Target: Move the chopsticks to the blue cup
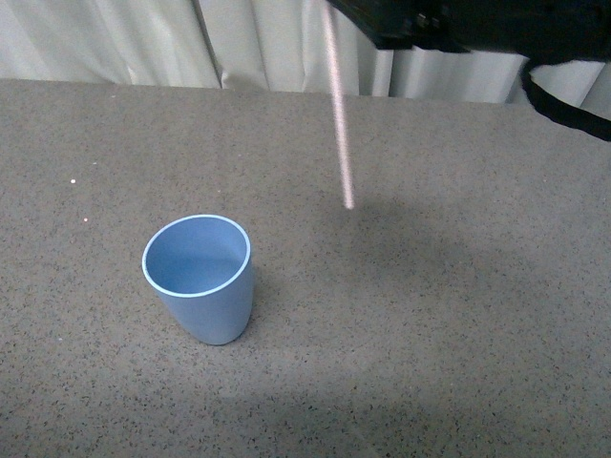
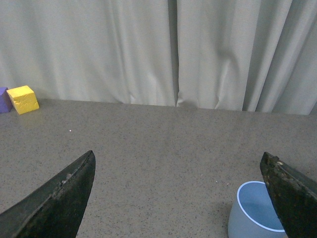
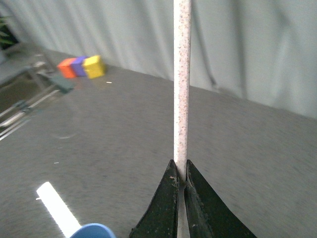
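Observation:
The blue cup (image 1: 199, 277) stands upright and empty on the grey speckled table. It also shows in the left wrist view (image 2: 255, 210) and its rim peeks into the right wrist view (image 3: 94, 231). The chopsticks (image 1: 338, 119) hang nearly upright in the air, the lower tip above the table, to the right of the cup and further back. My right gripper (image 3: 182, 171) is shut on the chopsticks (image 3: 182, 84); in the front view only its dark body shows at the top right. My left gripper (image 2: 178, 158) is open and empty, the cup beside one finger.
A yellow block (image 2: 22, 99) and a purple block (image 2: 4, 99) sit at the table's far edge by the curtain; in the right wrist view they show with an orange block (image 3: 67, 68). A pale curtain (image 1: 239, 38) backs the table.

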